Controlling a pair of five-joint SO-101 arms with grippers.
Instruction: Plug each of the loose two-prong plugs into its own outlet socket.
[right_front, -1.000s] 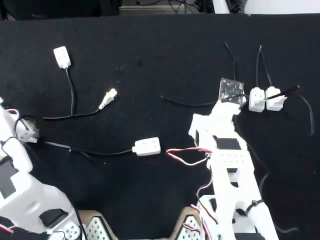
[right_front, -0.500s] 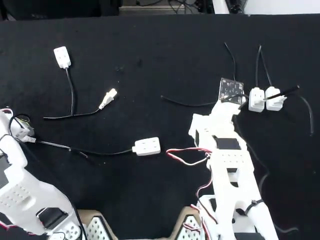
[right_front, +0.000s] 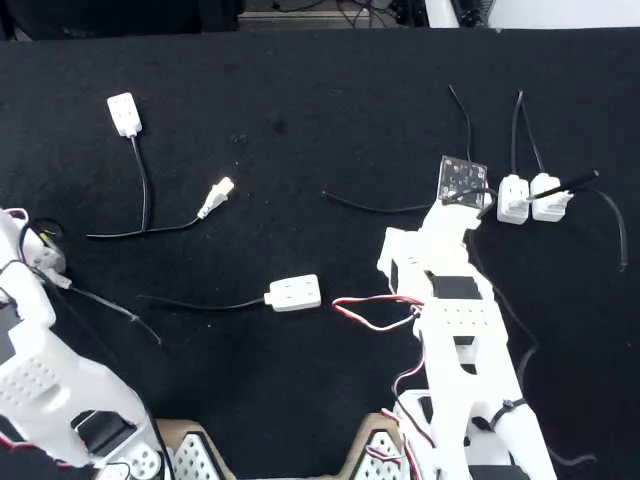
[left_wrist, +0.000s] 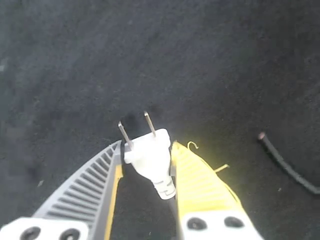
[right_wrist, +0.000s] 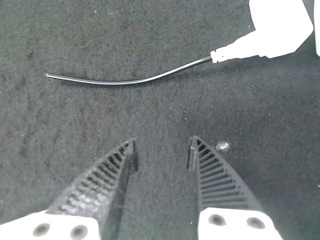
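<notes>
Left gripper (left_wrist: 146, 146): clamped on a white two-prong plug (left_wrist: 150, 159). The grey finger (left_wrist: 97, 172) and the yellow finger (left_wrist: 195, 172) press the plug body from either side. Both metal prongs project beyond the fingertips, above the black table surface (left_wrist: 210, 50). In the high view this gripper sits at the table's left edge. The held plug's thin black cable (right_front: 110, 305) trails from it across the cloth and ends loose.

Nearest socket (right_front: 295, 292): a white block lying flat toward the table centre, well apart from the held plug. Its own cable (right_front: 200, 304) runs back toward the left arm and stops short of it.

Second plug (right_front: 217, 196): loose on the table, farther from the arms than the nearest socket and apart from both grippers. Its lead (right_front: 170, 226) runs leftward and meets the lead (right_front: 143, 185) that drops from the far socket (right_front: 123, 113). Whether the two are one wire cannot be told.

Right gripper (right_wrist: 162, 149): jaws parted moderately, nothing between them, close above the cloth. Beyond the fingertips lies a white connector body (right_wrist: 275, 27) with a thin wire (right_wrist: 130, 81) curving away from it. In the high view that body touches a second white body (right_front: 548, 196), just beside the right arm's wrist.
</notes>
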